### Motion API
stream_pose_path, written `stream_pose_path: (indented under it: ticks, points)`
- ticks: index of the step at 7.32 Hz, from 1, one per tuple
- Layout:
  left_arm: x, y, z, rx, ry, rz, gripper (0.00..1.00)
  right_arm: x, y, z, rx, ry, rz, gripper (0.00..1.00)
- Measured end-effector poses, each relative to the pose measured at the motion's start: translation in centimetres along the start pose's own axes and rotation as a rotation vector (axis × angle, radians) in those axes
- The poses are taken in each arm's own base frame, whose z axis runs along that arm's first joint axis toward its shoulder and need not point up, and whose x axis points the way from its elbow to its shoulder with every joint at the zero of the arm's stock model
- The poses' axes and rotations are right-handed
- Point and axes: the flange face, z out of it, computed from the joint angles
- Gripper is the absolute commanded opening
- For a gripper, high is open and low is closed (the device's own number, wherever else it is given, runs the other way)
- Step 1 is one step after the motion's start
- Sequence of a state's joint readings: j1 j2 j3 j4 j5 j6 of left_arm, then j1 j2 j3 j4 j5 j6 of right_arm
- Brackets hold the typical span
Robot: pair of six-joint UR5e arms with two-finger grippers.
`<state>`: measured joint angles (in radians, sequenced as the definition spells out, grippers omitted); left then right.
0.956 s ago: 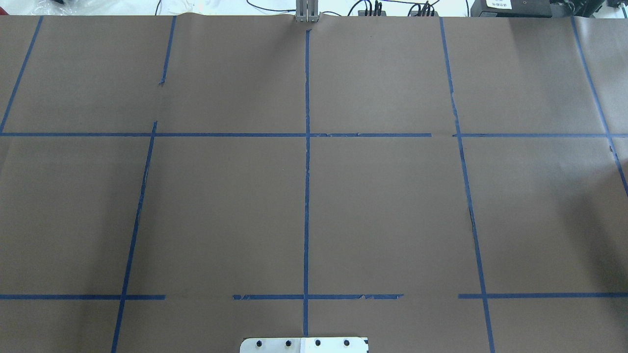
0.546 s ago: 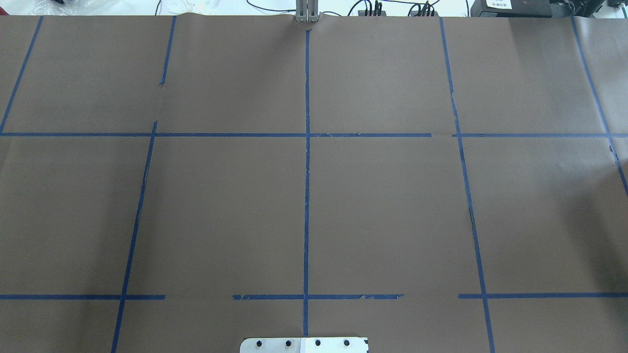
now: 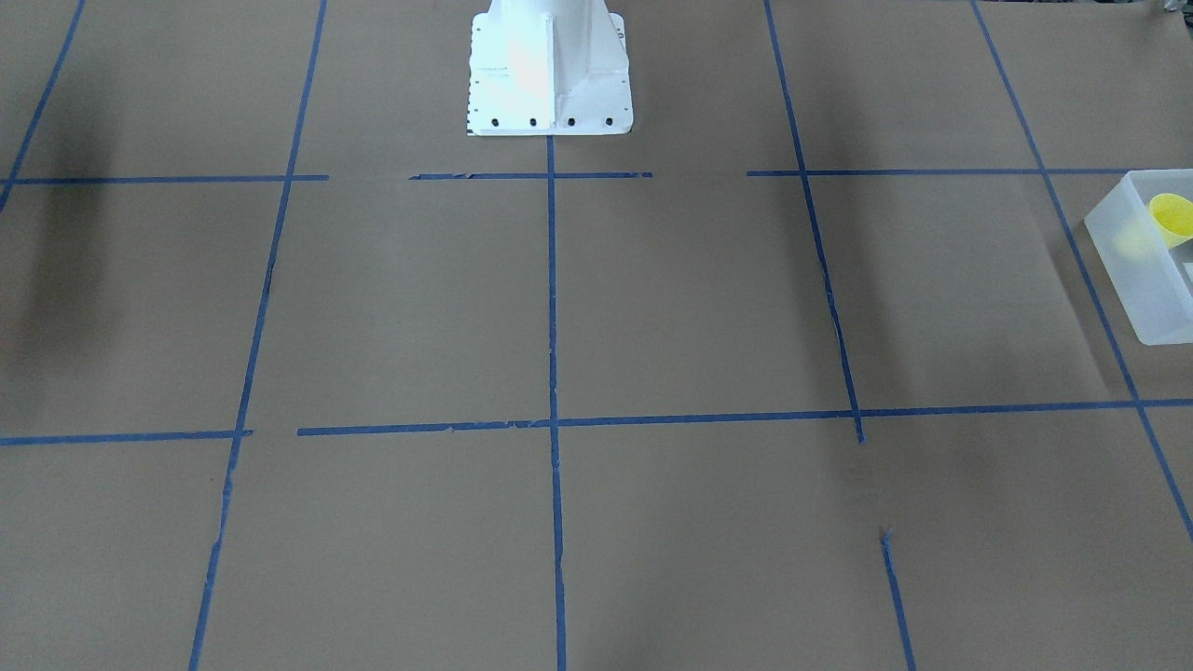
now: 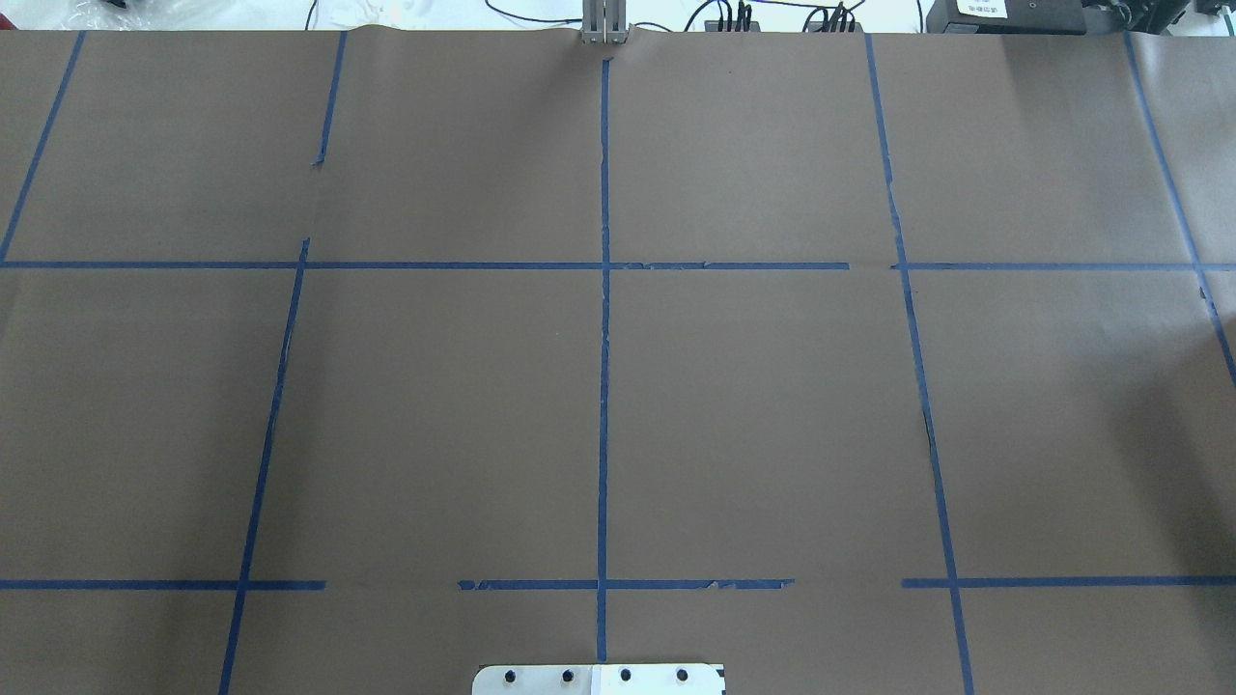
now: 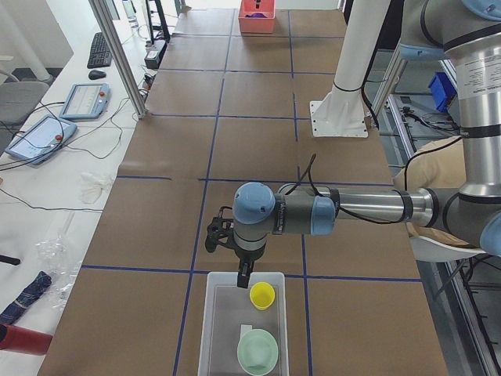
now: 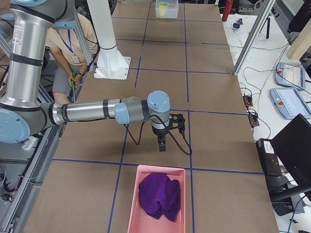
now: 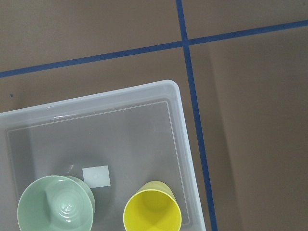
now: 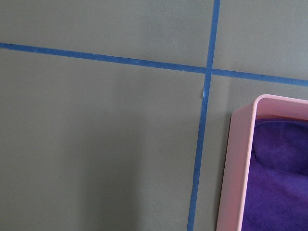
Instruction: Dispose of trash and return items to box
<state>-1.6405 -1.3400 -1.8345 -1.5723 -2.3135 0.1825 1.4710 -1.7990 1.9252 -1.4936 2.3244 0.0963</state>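
Observation:
The yellow cup (image 7: 152,209) stands upright inside the frosted white box (image 7: 179,125), next to a pale green bowl (image 7: 55,209). The exterior left view shows the cup (image 5: 262,295), bowl (image 5: 257,351) and box (image 5: 210,313). There my left gripper (image 5: 243,278) hangs just above the box's far end; I cannot tell if it is open or shut. My right gripper (image 6: 162,145) hovers over bare table just short of a pink bin (image 6: 133,204) holding a purple cloth (image 6: 159,194); its state cannot be told. No fingers show in either wrist view.
The white robot pedestal (image 3: 548,75) stands at the table's middle edge. A seated person (image 6: 73,53) is behind the robot. An aluminium post (image 5: 117,55) and a side table with pendants and cables run along the far side. A white label (image 7: 96,175) lies in the box.

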Motion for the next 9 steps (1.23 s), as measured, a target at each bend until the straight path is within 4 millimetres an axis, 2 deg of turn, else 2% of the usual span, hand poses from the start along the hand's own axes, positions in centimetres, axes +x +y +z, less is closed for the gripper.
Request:
stream_pose_path:
  ticks: [9]
  points:
    - [-0.21, -0.02, 0.05, -0.001, -0.005, -0.004, 1.0, 0.15, -0.1, 0.1, 0.008, 0.005, -0.008, 1.0]
